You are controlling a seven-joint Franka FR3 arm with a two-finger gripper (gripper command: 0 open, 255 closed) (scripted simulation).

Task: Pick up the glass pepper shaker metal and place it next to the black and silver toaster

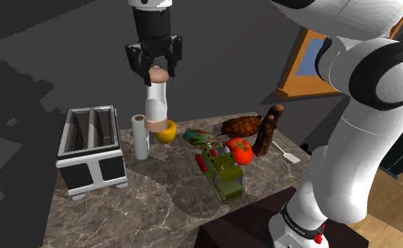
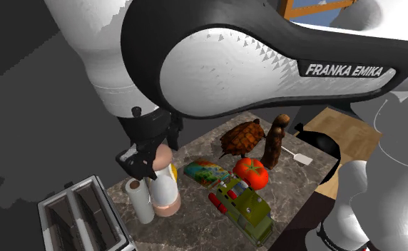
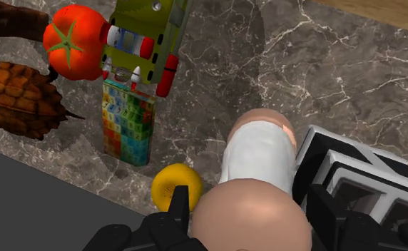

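Black gripper clasps the tall white pepper shaker by its pinkish cap, upright over the worktop near the toaster. It looks rigid, smooth and breakable, so a firm hold at the cap suits it.

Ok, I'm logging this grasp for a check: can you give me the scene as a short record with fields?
gripper: shut on shaker's cap
shaker: upright, white body, pinkish cap
toaster: on counter, to the shoulder view's left of shaker
beside shaker: white roll, yellow fruit
also on counter: tomato, green truck, turtle
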